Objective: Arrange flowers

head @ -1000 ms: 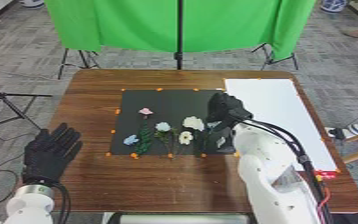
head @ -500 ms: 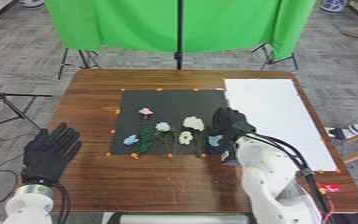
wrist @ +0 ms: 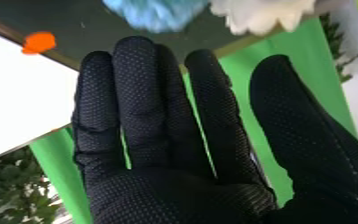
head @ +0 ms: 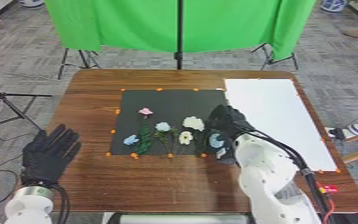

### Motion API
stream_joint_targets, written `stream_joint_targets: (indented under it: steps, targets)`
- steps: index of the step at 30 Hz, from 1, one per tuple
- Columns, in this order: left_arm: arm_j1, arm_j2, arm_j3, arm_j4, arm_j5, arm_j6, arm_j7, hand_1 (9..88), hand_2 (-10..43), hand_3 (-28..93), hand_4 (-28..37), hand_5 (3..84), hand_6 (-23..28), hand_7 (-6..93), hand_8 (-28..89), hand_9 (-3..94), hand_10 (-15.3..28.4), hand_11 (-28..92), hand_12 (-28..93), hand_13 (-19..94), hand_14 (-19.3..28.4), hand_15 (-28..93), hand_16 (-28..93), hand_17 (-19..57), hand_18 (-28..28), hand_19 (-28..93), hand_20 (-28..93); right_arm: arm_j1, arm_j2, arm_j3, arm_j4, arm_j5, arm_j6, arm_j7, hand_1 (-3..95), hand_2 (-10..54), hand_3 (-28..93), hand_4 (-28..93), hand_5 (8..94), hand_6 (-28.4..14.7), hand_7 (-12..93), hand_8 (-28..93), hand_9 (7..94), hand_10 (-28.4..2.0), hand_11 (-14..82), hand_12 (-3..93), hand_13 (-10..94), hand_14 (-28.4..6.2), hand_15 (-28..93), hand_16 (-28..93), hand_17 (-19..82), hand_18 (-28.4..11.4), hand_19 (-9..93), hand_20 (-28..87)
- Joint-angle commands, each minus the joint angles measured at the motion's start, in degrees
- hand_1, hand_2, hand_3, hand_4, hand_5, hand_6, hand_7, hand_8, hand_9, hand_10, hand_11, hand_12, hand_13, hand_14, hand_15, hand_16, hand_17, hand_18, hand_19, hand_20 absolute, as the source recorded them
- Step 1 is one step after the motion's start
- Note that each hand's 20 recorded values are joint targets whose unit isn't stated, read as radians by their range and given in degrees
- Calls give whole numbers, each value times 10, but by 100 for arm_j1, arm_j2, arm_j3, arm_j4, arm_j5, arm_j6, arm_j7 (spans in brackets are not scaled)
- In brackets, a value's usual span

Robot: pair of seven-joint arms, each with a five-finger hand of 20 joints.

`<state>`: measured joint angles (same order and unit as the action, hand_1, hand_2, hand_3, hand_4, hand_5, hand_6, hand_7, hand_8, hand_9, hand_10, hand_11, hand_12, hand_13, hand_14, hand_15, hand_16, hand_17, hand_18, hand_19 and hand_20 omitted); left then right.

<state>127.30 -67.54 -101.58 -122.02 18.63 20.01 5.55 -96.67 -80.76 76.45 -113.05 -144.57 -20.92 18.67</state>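
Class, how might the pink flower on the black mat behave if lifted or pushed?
The pink flower would probably be light, since its bloom is small and its stem thin. Being long and narrow, that stem may sway. Lying flat on the black mat, it probably wouldn't tip.

There are one pink flower (head: 145, 111), three blue flowers (head: 131, 140), at least two white flowers (head: 193, 123), one black mat (head: 171, 104), one white sheet (head: 269, 107), one brown wooden table (head: 158, 187), one green cloth (head: 131, 25) and two black-gloved hands, one left hand (head: 49, 159) and one right hand (head: 226, 121).
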Motion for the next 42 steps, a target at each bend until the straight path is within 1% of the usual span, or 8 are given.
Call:
stream_joint_targets:
  steps: [1,9,15,26,31,35,39,42]
  targets:
    - [-36,32,-88,76,129,-280,139,267,128,744,-283,443,97,82,-83,378,139,158,106,269,123,278,-83,-8,110,251,129,42,-93,915,-216,1315,36,-134,324,78,738,-228,523,-63,151,-105,550,-201,172,185,499,-168,532,206,241,-219,699,273]
    - [-235,115,-318,207,462,-611,160,260,124,745,-283,423,90,60,-79,326,126,121,89,228,106,212,-94,5,83,193,114,-255,-616,2540,-107,5215,540,-586,269,79,773,-248,437,-49,165,-116,414,-170,98,155,328,-173,268,161,154,-190,435,171]
    - [-456,134,-665,682,547,-1532,-238,242,107,733,-283,378,99,5,-73,267,118,66,78,176,92,147,-94,1,74,155,104,-37,-640,3559,118,6950,-460,-348,198,83,749,-244,381,-23,117,-102,349,-136,28,128,275,-147,77,211,137,-172,257,177]
    - [-506,59,-693,614,208,-1483,36,213,99,721,-283,294,73,-25,-63,240,113,24,80,152,87,84,-80,-5,69,126,102,-529,-816,3899,-165,8182,45,-351,62,78,719,-265,307,-38,59,-84,293,-137,8,103,233,-123,19,197,127,-162,157,157]
    - [-367,-43,-729,305,443,-992,208,224,113,721,-283,180,46,41,-91,211,111,17,85,364,157,244,-70,17,85,178,111,-509,-827,3791,-239,7882,361,-190,92,55,745,-268,307,-113,22,-83,315,-166,14,100,281,-118,46,182,182,-134,304,231]
    - [-376,-32,-705,213,21,-512,323,247,116,724,-283,147,47,64,-105,291,128,73,78,510,185,392,-82,29,120,264,115,-636,-856,3765,-384,7888,622,-449,186,-2,761,-258,267,-138,21,-85,309,-185,38,99,390,-141,283,200,223,-159,635,363]
    - [-291,21,-751,208,25,-330,552,268,141,705,-277,557,103,191,-101,636,173,362,169,547,177,450,-62,39,138,281,131,-715,-788,3633,-501,7877,944,-612,240,18,767,-261,537,-31,189,-131,518,-133,94,132,426,-118,259,192,202,-156,516,309]
    - [-317,45,-766,246,52,-555,626,270,140,726,-281,614,105,348,-140,559,174,332,156,399,158,399,-59,18,123,276,144,-755,-789,3714,-532,8113,790,-713,240,38,778,-260,713,-2,387,-149,555,-111,89,124,371,-105,119,196,193,-143,219,196]
